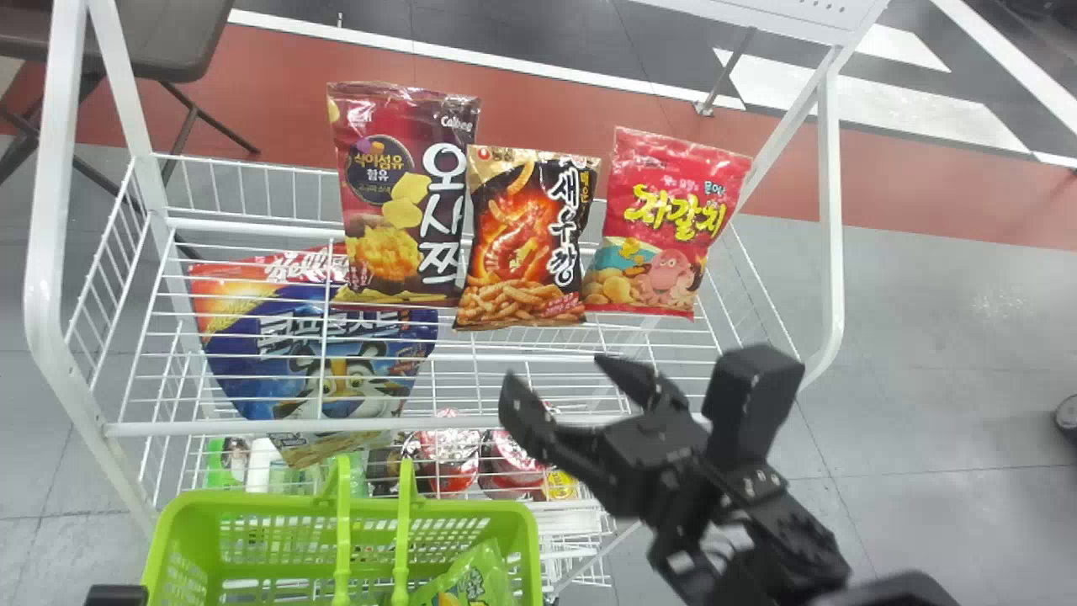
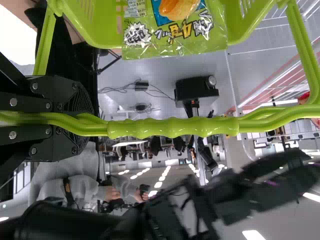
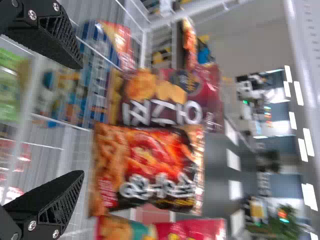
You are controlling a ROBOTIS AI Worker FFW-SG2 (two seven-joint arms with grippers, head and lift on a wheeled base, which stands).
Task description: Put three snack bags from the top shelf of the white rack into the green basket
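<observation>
The white wire rack (image 1: 265, 427) spans the scene, with the lime-green plastic basket (image 1: 505, 507) at its near left. The black right gripper (image 1: 559, 374) is at the rack's near side, its fingers apart. The black left gripper (image 1: 116, 596) has its fingers clamped on the basket's green handle (image 2: 175, 127). A big blue foil bag (image 1: 278, 337) shows through the wires at left. On the top shelf, left to right, stand maroon (image 1: 395, 194), black-and-orange (image 1: 526, 240) and red (image 1: 665, 223) snack bags; a smaller-looking green bag (image 1: 475, 581) lies in the basket.
</observation>
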